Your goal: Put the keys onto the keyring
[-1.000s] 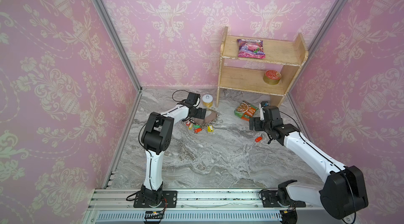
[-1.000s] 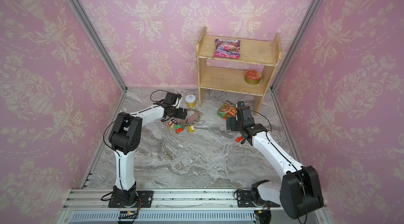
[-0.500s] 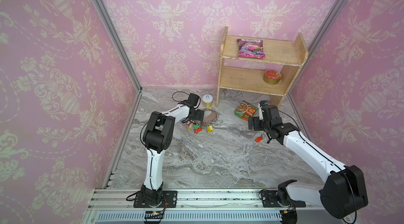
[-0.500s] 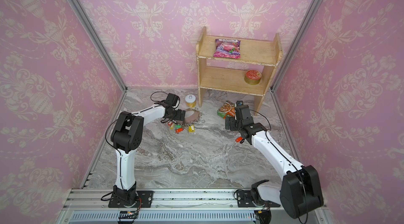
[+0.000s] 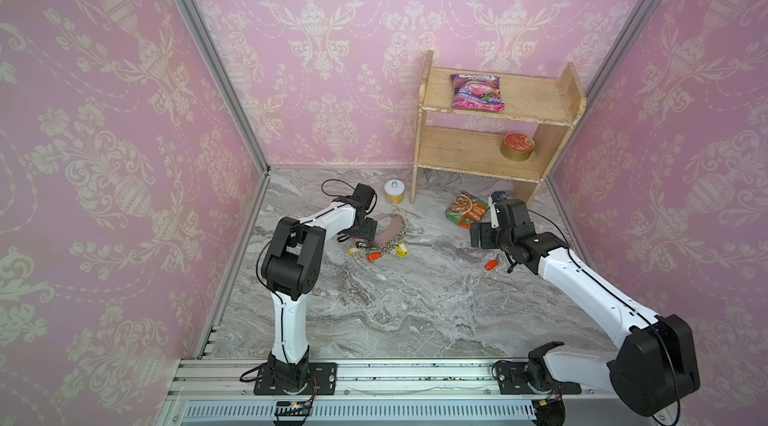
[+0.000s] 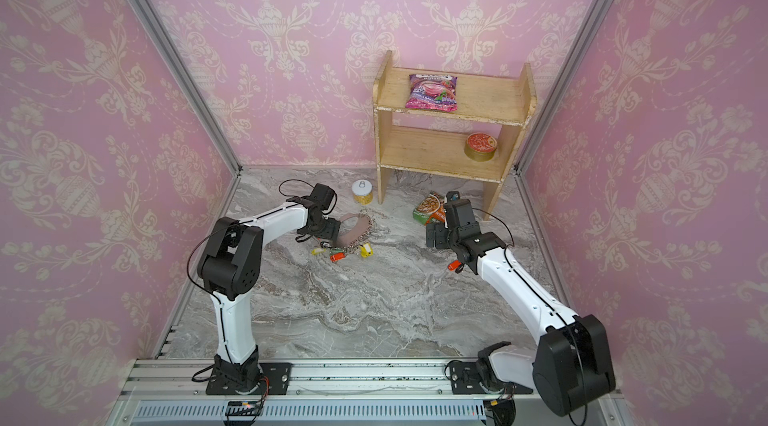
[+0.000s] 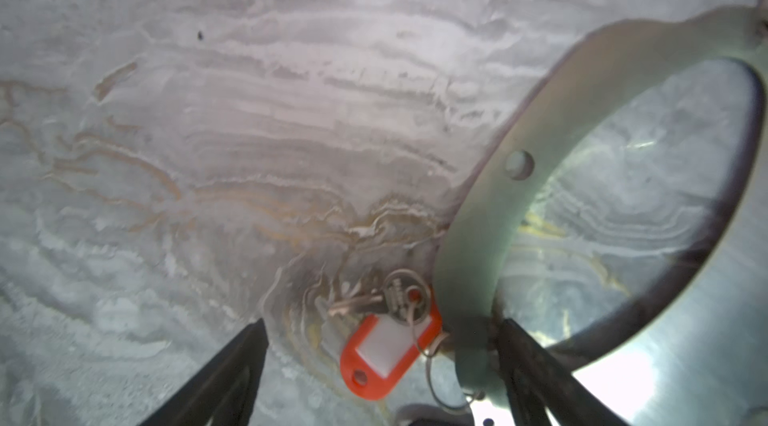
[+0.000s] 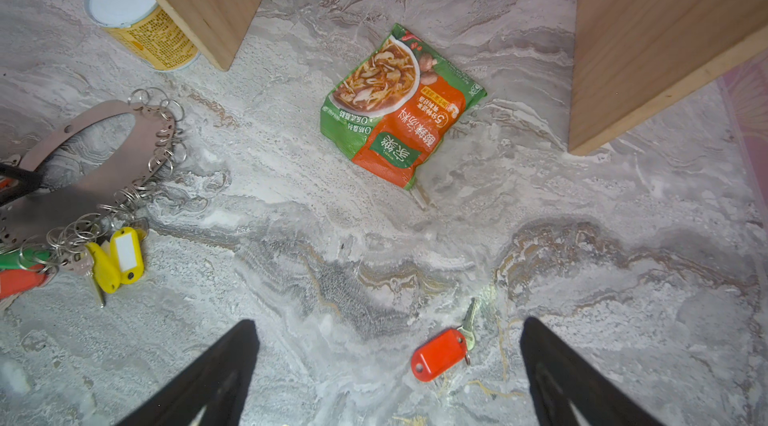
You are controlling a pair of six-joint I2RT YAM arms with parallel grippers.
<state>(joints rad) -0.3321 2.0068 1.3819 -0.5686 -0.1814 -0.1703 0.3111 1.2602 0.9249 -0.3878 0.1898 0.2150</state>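
The keyring's grey-brown band [image 5: 388, 228] [image 6: 353, 230] lies on the marble floor, with its chain of silver rings [image 8: 162, 154] along one edge. Keys with yellow tags [image 8: 120, 257], a green tag [image 8: 20, 257] and an orange tag [image 5: 372, 255] hang from the rings. My left gripper [image 5: 365, 232] [image 7: 382, 322] is open and low over the band's left end. The band's edge [image 7: 519, 195] and a red-tagged key [image 7: 390, 349] lie between its fingers. My right gripper [image 5: 482, 235] [image 8: 388, 322] is open above a loose red-tagged key [image 8: 440, 353] [image 5: 491, 265].
A wooden shelf [image 5: 494, 154] stands at the back right with a pink snack bag [image 5: 478, 91] and a round tin [image 5: 516, 146] on it. A yellow can [image 5: 395, 192] and a green-orange food packet [image 5: 465, 210] sit near its legs. Pink walls close in three sides.
The left gripper's jaws have drawn in a little around the band's edge. The right gripper has barely moved and stays wide open.
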